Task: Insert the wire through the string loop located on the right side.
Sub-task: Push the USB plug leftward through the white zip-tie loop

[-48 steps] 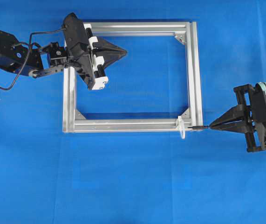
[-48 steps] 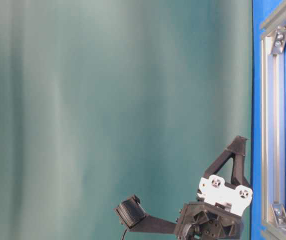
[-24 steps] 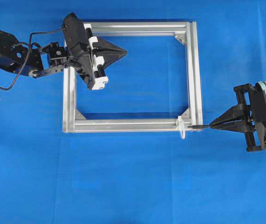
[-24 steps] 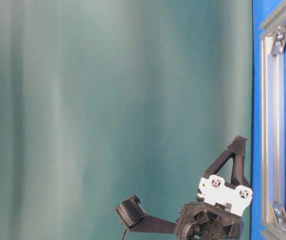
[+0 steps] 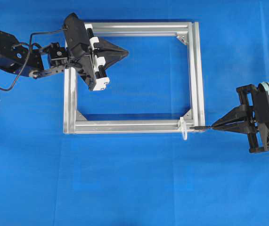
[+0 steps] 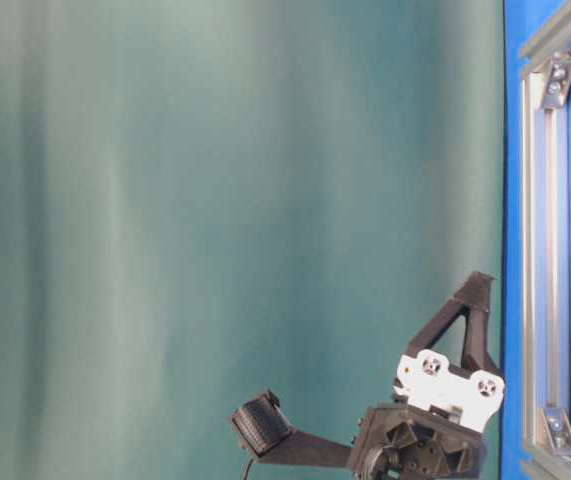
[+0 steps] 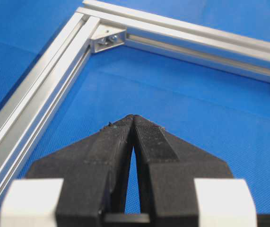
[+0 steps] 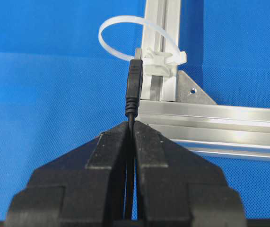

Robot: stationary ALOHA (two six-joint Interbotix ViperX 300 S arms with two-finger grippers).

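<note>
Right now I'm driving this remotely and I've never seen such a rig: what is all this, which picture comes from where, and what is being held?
These are two robot arms working over a blue table. One picture looks straight down on the scene. One looks from table level and shows mostly a green backdrop, the left arm and an edge of the frame. The other two come from cameras on each arm's wrist, looking along its fingers.

On the table lies a rectangular silver frame. A small white string loop is fixed at its lower right corner in the overhead view.

The right gripper is shut on the wire, a thin black cable ending in a small plug. The plug points at the loop and sits just short of it; it is not through yet.

The left gripper is shut and holds nothing, over the frame's upper left area.
</note>
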